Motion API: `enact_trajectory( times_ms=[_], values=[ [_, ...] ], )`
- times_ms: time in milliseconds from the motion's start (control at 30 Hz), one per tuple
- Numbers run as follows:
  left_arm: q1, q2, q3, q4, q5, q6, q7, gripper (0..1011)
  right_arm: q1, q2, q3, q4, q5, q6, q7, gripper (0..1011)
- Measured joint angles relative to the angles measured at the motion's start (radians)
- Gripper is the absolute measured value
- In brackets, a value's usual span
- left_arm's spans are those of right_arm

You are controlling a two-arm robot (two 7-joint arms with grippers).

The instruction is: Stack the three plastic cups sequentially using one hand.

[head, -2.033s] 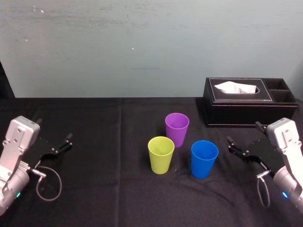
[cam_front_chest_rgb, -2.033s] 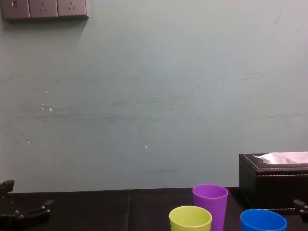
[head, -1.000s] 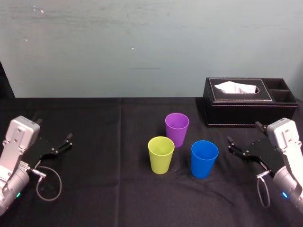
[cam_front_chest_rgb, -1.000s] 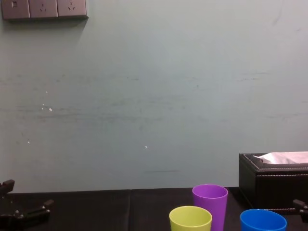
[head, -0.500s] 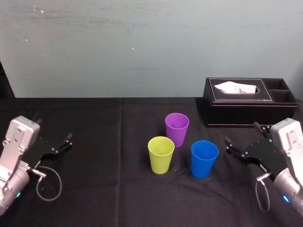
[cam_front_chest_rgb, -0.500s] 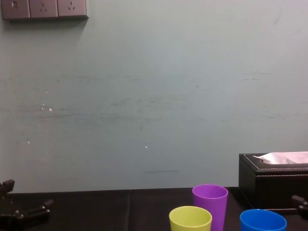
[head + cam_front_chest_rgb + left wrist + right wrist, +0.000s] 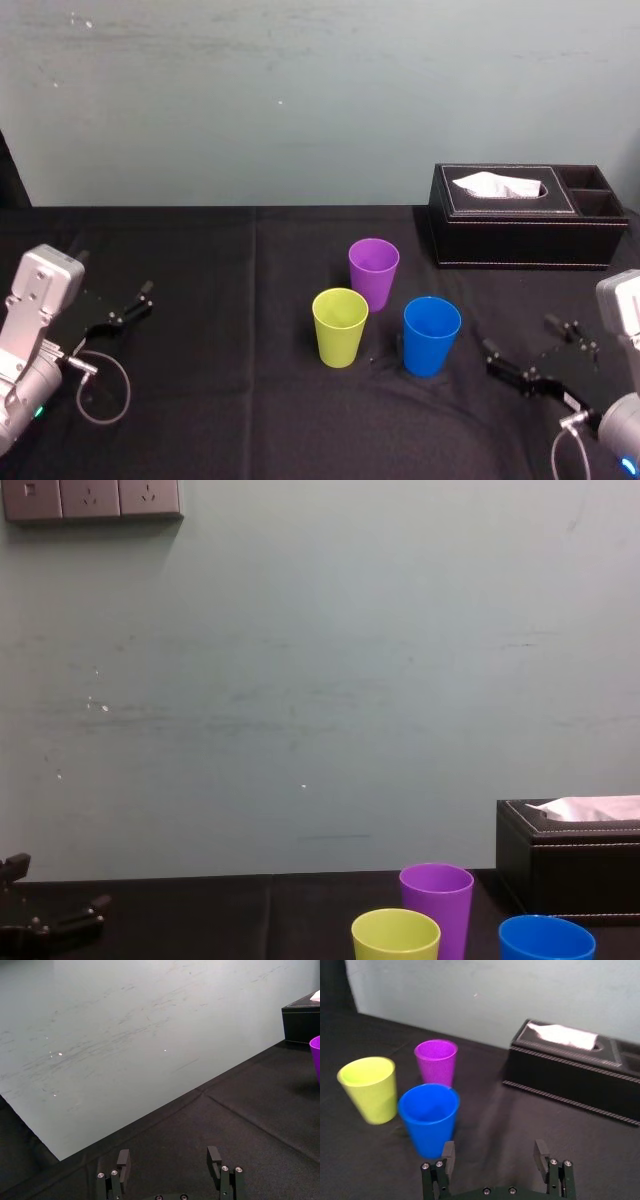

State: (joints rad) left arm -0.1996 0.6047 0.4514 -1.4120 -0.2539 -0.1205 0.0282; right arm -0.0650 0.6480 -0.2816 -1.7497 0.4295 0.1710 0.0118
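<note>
The black two-fingered right gripper (image 7: pixel 520 336) is held wide open and empty, low over the black-clothed table (image 7: pixel 230 400). It is near the right side of the upright blue tapered plastic cup (image 7: pixel 431 335) but apart from it. Its silver-grey arm (image 7: pixel 622 310) is extended in from the lower right. The yellow-green plastic cup (image 7: pixel 340 326) and purple plastic cup (image 7: pixel 373 272) are set upright close by. The left gripper (image 7: pixel 112 274) is parked open at the far left.
</note>
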Motion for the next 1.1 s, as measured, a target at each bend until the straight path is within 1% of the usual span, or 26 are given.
enact_trajectory(
  times_ms=[67, 167, 367, 467, 600, 700, 1100],
  values=[
    [0.0, 0.0, 0.0, 0.0, 0.0, 0.0, 0.0, 1000, -0.012, 0.005, 0.001, -0.022, 0.013, 0.029, 0.023, 1003],
    [0.0, 0.0, 0.0, 0.0, 0.0, 0.0, 0.0, 1000, -0.016, 0.004, 0.001, -0.034, 0.025, 0.053, 0.043, 1003],
    [0.0, 0.0, 0.0, 0.0, 0.0, 0.0, 0.0, 1000, -0.002, -0.026, -0.01, -0.038, 0.055, 0.105, 0.094, 1003],
    [0.0, 0.0, 0.0, 0.0, 0.0, 0.0, 0.0, 1000, 0.009, -0.038, -0.018, -0.034, 0.059, 0.125, 0.11, 1003],
    [0.0, 0.0, 0.0, 0.0, 0.0, 0.0, 0.0, 1000, 0.027, -0.051, -0.029, -0.025, 0.049, 0.146, 0.123, 1003],
    [0.0, 0.0, 0.0, 0.0, 0.0, 0.0, 0.0, 1000, 0.046, -0.066, -0.04, -0.014, 0.031, 0.158, 0.131, 1003],
    [0.0, 0.0, 0.0, 0.0, 0.0, 0.0, 0.0, 1000, 0.089, -0.122, -0.062, 0.033, -0.018, 0.167, 0.144, 1003]
  ],
)
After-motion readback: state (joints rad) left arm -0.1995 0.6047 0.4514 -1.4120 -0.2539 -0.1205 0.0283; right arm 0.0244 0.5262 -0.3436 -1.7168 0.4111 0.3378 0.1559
